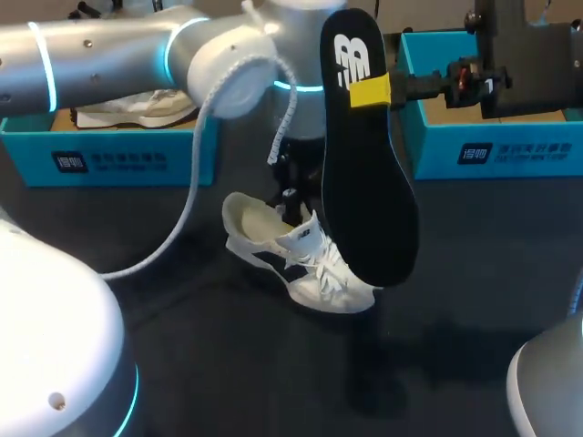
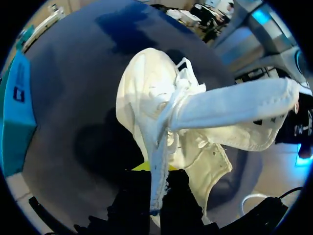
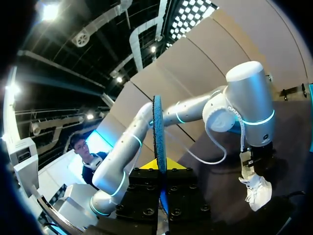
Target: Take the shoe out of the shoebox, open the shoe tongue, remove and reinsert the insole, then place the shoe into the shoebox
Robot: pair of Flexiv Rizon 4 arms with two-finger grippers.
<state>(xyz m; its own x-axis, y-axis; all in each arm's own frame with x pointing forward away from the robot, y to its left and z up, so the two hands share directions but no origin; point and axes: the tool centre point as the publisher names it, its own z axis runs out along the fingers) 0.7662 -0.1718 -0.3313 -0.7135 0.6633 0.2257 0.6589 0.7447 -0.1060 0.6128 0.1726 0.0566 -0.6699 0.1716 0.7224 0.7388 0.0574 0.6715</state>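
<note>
my right claw (image 1: 369,91) clenched on insole (image 1: 364,191), held high over shoe (image 1: 301,259) mid table, ready for reinsert. my left claw (image 2: 155,178) grips shoe throat, likely keeping it open and steady.

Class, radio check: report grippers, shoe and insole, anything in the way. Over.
Right gripper shut on insole, held up clear of table. Left gripper shut on shoe, on table, outside both shoeboxes. Left arm's cable loops beside shoe.
</note>
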